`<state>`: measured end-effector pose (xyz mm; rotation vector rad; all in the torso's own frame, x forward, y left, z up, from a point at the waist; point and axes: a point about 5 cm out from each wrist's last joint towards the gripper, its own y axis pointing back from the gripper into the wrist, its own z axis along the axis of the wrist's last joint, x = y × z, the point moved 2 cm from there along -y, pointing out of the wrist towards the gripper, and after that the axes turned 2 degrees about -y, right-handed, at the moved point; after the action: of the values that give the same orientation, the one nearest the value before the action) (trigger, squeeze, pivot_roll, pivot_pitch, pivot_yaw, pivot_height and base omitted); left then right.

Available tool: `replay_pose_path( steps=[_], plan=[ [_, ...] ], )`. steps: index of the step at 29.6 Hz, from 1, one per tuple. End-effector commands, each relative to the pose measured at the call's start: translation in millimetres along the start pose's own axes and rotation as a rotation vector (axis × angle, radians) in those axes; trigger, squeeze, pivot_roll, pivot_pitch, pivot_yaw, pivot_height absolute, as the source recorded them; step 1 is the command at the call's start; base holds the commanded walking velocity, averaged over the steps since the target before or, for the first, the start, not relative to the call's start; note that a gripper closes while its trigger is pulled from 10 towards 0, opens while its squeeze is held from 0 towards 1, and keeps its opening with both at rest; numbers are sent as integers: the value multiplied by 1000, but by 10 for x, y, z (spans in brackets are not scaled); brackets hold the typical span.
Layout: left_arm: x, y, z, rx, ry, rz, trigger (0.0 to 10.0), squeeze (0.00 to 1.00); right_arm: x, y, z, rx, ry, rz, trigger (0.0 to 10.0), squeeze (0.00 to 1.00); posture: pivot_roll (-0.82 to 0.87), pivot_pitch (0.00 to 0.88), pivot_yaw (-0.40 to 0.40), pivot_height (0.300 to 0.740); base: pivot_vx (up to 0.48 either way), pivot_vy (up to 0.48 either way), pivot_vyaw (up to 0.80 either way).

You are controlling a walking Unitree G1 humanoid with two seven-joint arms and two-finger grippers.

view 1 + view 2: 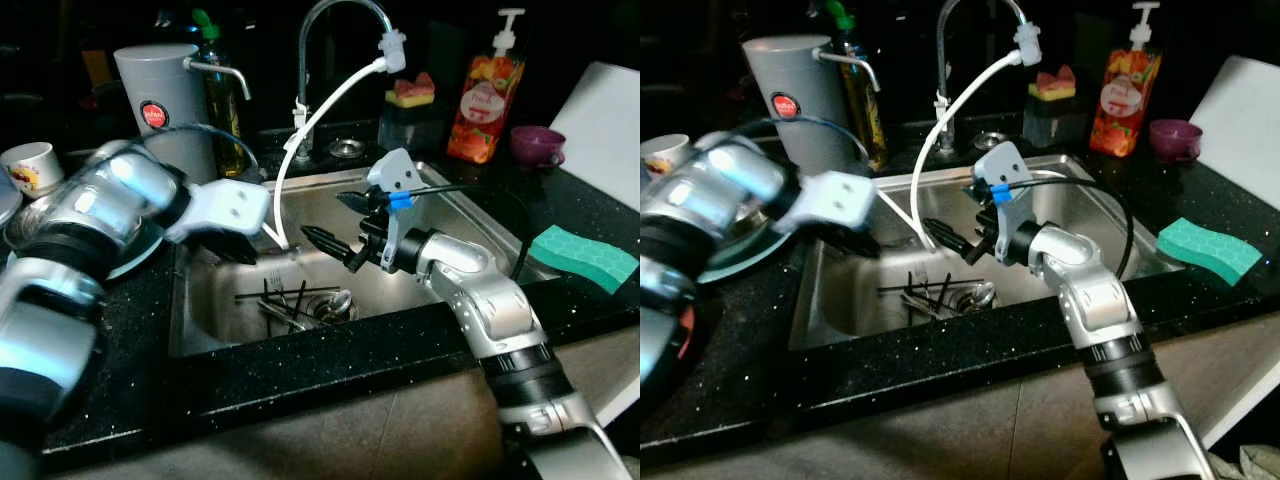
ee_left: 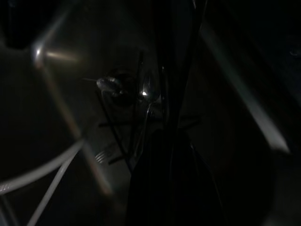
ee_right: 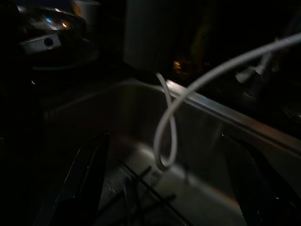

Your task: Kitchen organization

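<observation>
Your right hand [image 1: 340, 228] hangs over the sink [image 1: 200, 320], fingers apart. Cutlery [image 1: 300, 300] lies dark and crossed by the drain, at nine o'clock from it. Your left wrist view adds a glinting spoon [image 2: 146, 90]; left hand [image 1: 235, 245]: cannot tell.

I see a black worktop [image 1: 300, 365] flecked with fine pale specks around a bare steel sink [image 1: 200, 300]. The hose [image 1: 320, 115] from the tap is white. The sponge [image 1: 585, 257] at my right is teal with a honeycomb pattern. The soap bottle [image 1: 485, 95] is orange-red with a white pump. The canister [image 1: 160, 100] is grey with a red round badge; the small bowl [image 1: 537, 145] is purple. Dark utensils [image 1: 290, 300] lie in the sink.
</observation>
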<state>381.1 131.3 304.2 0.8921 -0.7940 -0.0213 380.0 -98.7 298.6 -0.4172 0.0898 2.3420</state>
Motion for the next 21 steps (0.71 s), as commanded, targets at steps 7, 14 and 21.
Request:
replay_pose_path(
  steps=[7,14,21],
  plan=[
    [-47,-267,53,-19,-20,-66,10000,0,-278,112,-167,76,5,-82,10000,0,11,116,101,740,0,0,0],
    [-86,-501,96,-56,-28,-42,10000,0,-276,201,-583,182,-6,-104,10000,0,26,50,76,740,0,0,0],
    [-140,-523,26,-51,-19,-26,10000,824,-296,191,-579,194,36,-68,10000,0,33,0,55,740,0,0,0]
  ],
)
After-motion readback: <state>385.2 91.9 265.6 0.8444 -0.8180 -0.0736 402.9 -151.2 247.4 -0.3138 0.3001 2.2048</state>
